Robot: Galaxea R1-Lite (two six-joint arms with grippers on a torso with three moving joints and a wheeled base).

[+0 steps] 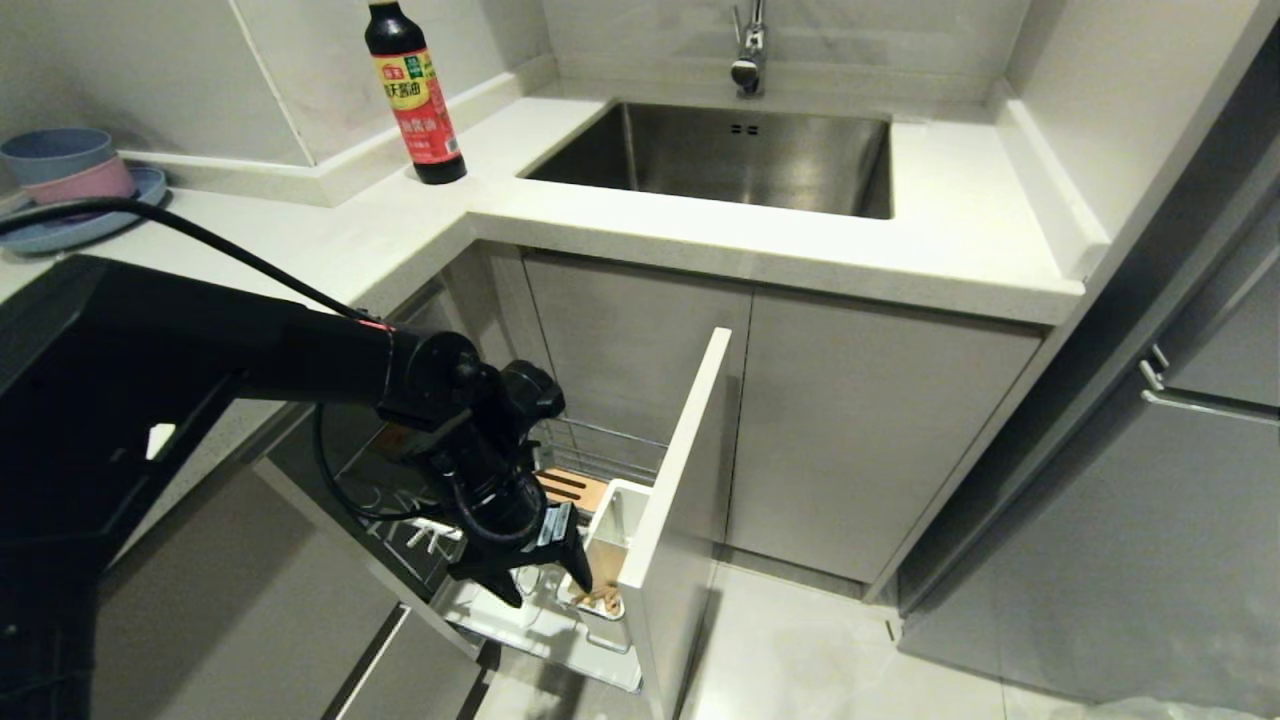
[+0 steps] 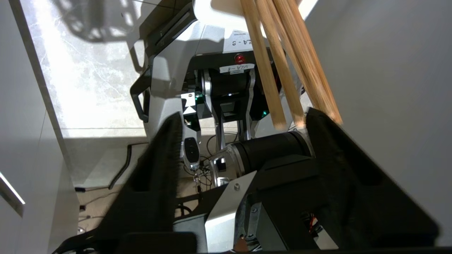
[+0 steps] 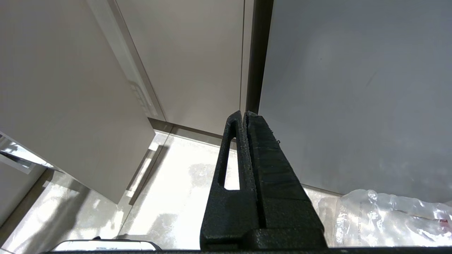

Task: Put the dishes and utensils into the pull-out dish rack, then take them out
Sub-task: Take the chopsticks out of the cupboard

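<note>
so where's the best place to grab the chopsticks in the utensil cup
Grip the chopsticks by their free upper ends, coming down from above. They stand bunched in the white utensil cup, which hides their lower part. The left gripper hangs beside them, jaws open.

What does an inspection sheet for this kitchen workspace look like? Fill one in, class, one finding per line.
Surface: white countertop, with a sink set in it.
Job's things: pull-out dish rack drawn out; chopsticks in the utensil cup.
Clutter: soy sauce bottle; stacked bowls on a blue plate.
End effectors: left end effector open, over the rack; right end effector shut, parked.
Cables: black cable along the left arm.
Surroundings: grey cabinets, pale floor, tap.
</note>
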